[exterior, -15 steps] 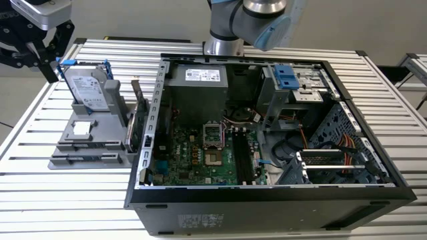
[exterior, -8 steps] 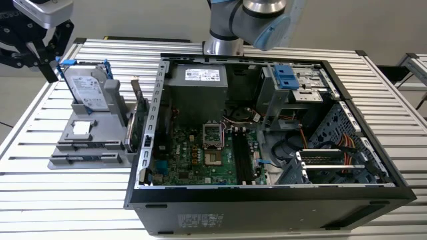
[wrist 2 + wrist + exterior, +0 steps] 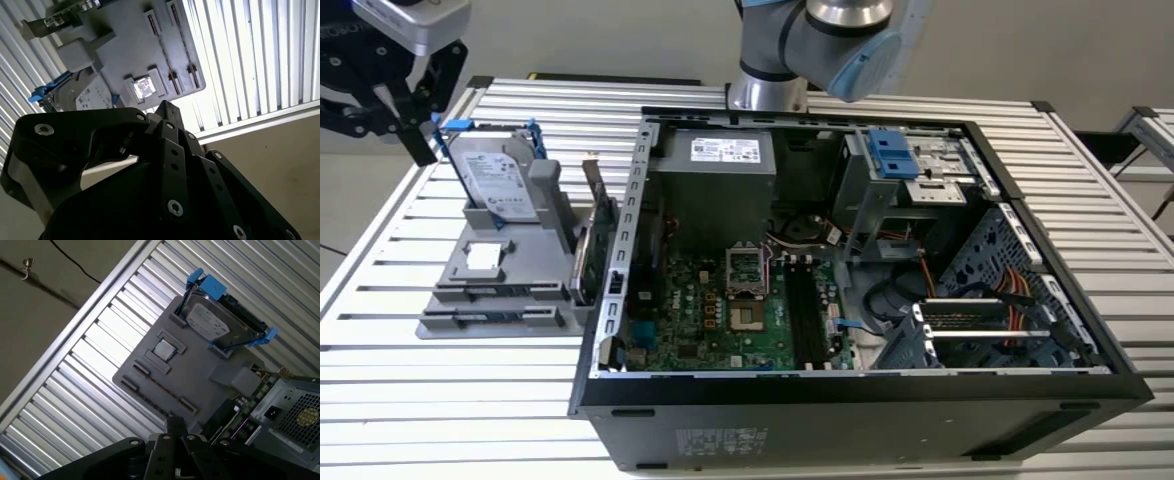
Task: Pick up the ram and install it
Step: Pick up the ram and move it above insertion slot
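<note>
Ram, a thin bluish-green circuit-board stick (image 3: 164, 50), is sitting on edge in a slot of the grey plastic holder tray (image 3: 494, 328); long axis lying level, parallel to the tray's slotted side; black gripper (image 3: 423, 150) is hovering above the tray, fingers clenched together, gripping nothing.

HDD (image 3: 500, 178) silver, blue bracket (image 3: 209, 284) | tray (image 3: 480, 322) grey | table (image 3: 440, 400) silver, ribbed | mobo (image 3: 707, 315) green | tool (image 3: 175, 426) black
</note>
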Controlling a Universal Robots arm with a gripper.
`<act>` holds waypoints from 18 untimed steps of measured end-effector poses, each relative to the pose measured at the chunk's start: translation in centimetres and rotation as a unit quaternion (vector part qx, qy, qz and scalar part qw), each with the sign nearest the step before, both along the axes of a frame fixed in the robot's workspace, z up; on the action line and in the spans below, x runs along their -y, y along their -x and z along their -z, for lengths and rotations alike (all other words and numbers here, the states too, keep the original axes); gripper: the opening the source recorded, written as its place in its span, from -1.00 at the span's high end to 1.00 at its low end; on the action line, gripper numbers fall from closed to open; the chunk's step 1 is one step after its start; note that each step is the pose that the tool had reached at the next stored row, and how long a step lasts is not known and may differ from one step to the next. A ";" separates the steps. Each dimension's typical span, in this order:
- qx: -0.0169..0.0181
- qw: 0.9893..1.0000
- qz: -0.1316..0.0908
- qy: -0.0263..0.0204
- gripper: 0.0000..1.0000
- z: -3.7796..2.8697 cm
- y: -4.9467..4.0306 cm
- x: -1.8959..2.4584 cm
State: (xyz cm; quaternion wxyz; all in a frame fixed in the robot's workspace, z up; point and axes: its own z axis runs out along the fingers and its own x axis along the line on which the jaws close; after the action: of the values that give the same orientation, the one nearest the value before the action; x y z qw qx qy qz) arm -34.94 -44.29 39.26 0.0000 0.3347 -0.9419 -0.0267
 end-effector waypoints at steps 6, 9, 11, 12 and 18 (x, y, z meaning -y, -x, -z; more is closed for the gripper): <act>0.000 1.000 -0.016 0.000 1.00 0.00 0.00 0.00; 0.000 1.000 -0.024 0.000 1.00 0.00 0.00 0.00; 0.000 1.000 -0.029 0.000 1.00 0.00 0.00 0.00; 0.000 1.000 -0.031 0.000 1.00 0.00 0.00 0.00; 0.000 0.999 -0.045 0.000 1.00 0.00 0.00 0.00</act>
State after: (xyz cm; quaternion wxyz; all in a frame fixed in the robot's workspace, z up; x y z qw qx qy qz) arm -34.94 -44.28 39.26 0.0012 0.3767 -0.9260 -0.0267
